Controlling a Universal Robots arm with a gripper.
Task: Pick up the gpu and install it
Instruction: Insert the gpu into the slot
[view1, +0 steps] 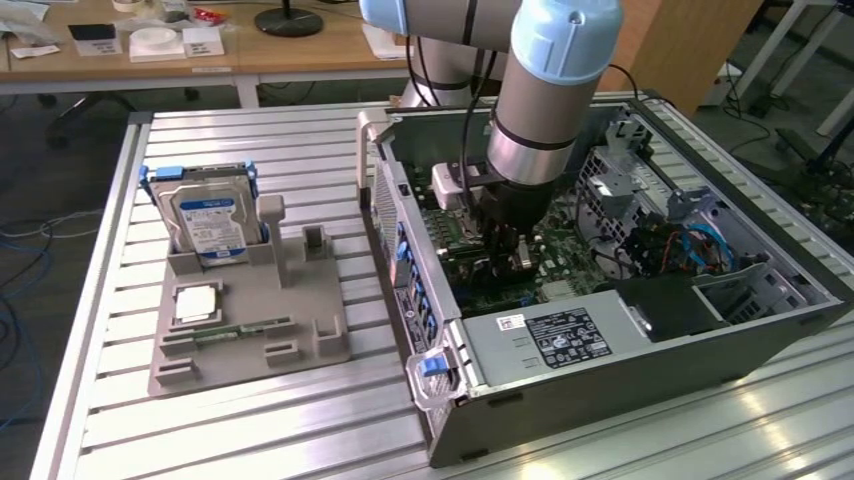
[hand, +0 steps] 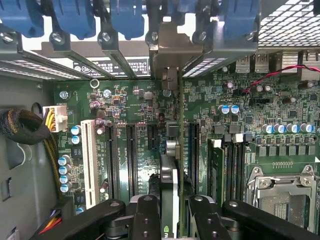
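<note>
The tool (hand: 170, 212) is down inside the open computer case (view1: 747, 345), its two black fingers (hand: 145, 220) clamped on the gpu (hand: 169, 185), which stands on edge between them. In the wrist view the card is seen edge-on, a thin pale strip with dark parts on either flank, and its silver end bracket (hand: 170, 65) rises to the row of rear slot openings under the blue latches (hand: 127, 17). The card sits over the motherboard (hand: 280, 125), lined up with one of the long black expansion slots (hand: 192, 145); whether its edge is seated in that slot cannot be told. A white slot (hand: 90, 160) lies further off to one side, near a bundle of sleeved cables (hand: 22, 127). The metal frame of the processor socket (hand: 282, 192) is on the other side.

In the exterior view the arm (view1: 541, 110) reaches straight down into the case, the tool (view1: 505, 262) low among the boards. The power supply (view1: 554, 340) fills the near end of the case. On the worktop (view1: 240, 430), toward the exterior view's left and well apart from the case, stands a grey parts holder (view1: 247, 330). A silver hard drive with a blue label (view1: 207, 220) stands upright in the holder, and a narrow green memory strip (view1: 240, 328) stands on edge in it
</note>
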